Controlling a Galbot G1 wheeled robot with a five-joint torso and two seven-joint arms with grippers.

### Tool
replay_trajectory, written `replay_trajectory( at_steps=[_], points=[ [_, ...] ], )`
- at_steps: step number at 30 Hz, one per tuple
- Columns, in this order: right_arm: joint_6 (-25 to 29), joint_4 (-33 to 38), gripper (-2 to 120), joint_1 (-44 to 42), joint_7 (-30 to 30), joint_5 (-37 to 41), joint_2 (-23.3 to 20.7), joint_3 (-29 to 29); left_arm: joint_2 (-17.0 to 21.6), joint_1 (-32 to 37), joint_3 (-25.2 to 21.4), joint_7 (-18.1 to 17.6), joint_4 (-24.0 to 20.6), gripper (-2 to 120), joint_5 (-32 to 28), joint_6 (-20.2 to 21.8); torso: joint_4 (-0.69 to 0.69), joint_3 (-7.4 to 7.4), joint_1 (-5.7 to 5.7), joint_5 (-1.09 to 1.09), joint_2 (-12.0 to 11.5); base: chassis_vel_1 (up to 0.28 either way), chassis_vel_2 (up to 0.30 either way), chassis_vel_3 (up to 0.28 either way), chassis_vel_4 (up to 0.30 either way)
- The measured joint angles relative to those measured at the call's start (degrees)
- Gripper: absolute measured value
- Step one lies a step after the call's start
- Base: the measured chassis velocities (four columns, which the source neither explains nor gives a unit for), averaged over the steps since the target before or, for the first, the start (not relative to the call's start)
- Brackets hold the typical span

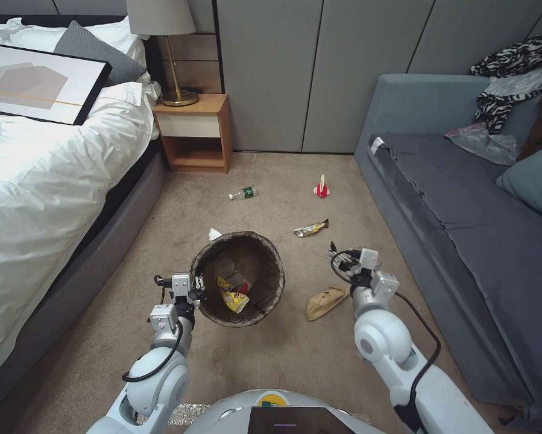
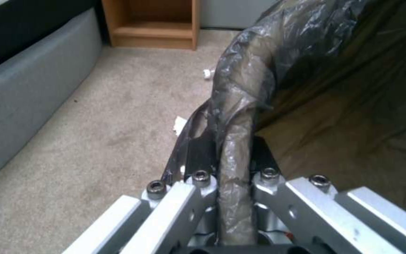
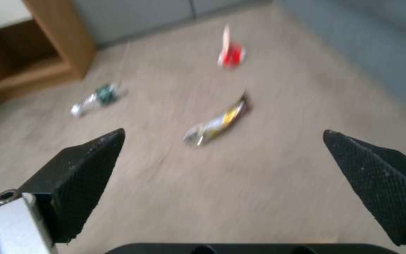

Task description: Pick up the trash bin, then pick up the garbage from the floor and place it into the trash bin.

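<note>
Two gripper states: left gripper (image 2: 233,158) fingers pinch the bag-lined rim of the trash bin (image 1: 237,277), held above the carpet (image 1: 283,355); right gripper (image 3: 222,183) gapes wide (empty) above a brown paper bag (image 1: 325,301), snack wrapper ahead.

One trash bin (image 1: 237,278), one clear bottle (image 1: 242,193), one red carton (image 1: 322,189), one snack wrapper (image 1: 311,228), one brown paper bag (image 1: 325,301), one crumpled tissue (image 1: 213,234).

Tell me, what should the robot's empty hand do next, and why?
Probably reach forward and down to the snack wrapper. The right gripper is open with the wrapper lying between its fingers' line of sight, and the left gripper already holds the trash bin by its rim.
</note>
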Motion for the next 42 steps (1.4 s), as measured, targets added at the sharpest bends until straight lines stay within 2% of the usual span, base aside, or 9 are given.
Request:
replay_trajectory(
  at_steps=[2, 6, 8, 29, 35, 42],
  points=[
    [-3.56, -1.27, 100, 3.87, 2.08, 9.53, -2.03, -1.17, 0.02, -0.01, 0.01, -0.02, -0.01, 2, 0.00, -0.01, -0.02, 0.00, 0.00, 0.00, 0.00, 0.000, 0.000, 0.000, 0.000],
    [-5.45, -2.16, 100, 6.16, 3.49, 14.76, -2.27, -1.81, 0.08, -0.02, 0.02, -0.03, -0.01, 2, 0.00, 0.00, 0.01, 0.00, 0.00, 0.00, 0.00, 0.000, 0.000, 0.000, 0.000],
    [-7.52, -2.97, 100, 8.25, 4.96, 20.43, -2.21, -2.47, 0.19, -0.02, -0.02, -0.04, -0.03, 2, -0.03, -0.01, 0.01, 0.00, 0.00, -0.01, 0.00, 0.000, 0.000, 0.000, 0.000],
    [-11.95, -10.96, 100, 16.33, 11.21, 36.68, 0.92, -5.23, 0.84, -0.43, -0.27, -0.09, 0.16, 2, -0.55, 0.00, 0.00, 0.01, 0.00, -0.01, 0.00, 0.000, 0.000, 0.000, 0.000],
    [-12.49, -18.99, 100, 19.10, 12.33, 41.16, 4.96, -5.31, 0.94, -0.95, 0.23, -0.14, 0.79, 2, -0.74, 0.05, 0.01, 0.01, 0.00, -0.01, 0.00, 0.000, 0.000, 0.000, 0.000],
    [-11.16, -27.43, 100, 21.92, 11.04, 37.81, 7.32, -6.05, 0.90, -1.11, 0.28, -0.13, 1.10, 2, -0.82, 0.05, 0.01, 0.01, 0.00, -0.01, 0.00, 0.000, 0.000, 0.000, 0.000]
  ],
)
